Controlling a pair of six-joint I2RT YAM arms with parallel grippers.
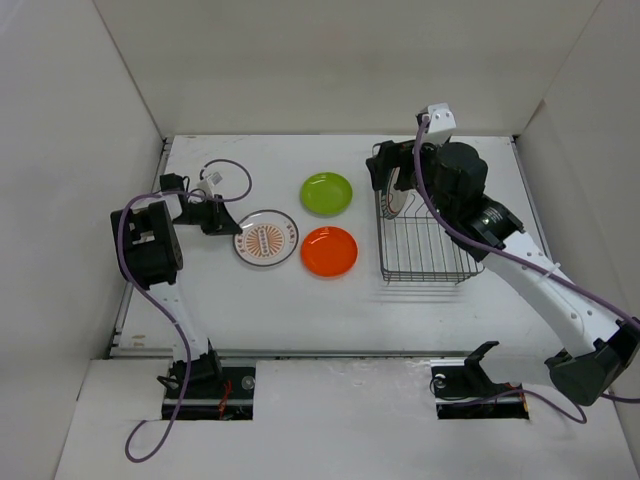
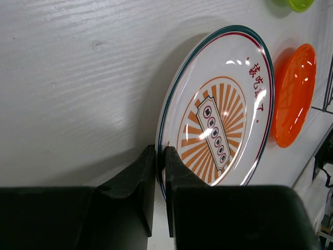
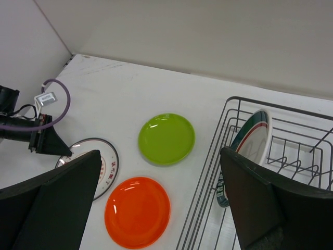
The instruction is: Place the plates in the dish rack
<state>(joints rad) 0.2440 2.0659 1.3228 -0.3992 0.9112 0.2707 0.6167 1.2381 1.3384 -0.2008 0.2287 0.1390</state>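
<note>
My left gripper [image 2: 160, 156] is shut on the left rim of the white plate with the orange-brown sunburst [image 2: 218, 109], left of centre on the table [image 1: 266, 240]. A shadow lies under its gripped edge. The orange plate [image 1: 329, 251] and the lime green plate [image 1: 327, 193] lie flat to its right. The white plate with the teal-striped rim [image 3: 252, 138] stands upright in the far-left end of the dark wire dish rack [image 1: 430, 262]. My right gripper [image 1: 385, 175] is wide open and empty above that end of the rack.
White walls close in the table at the back and both sides. A purple cable [image 1: 232, 170] loops in the air above my left gripper. The rest of the rack's prongs [image 3: 291, 165] hold nothing.
</note>
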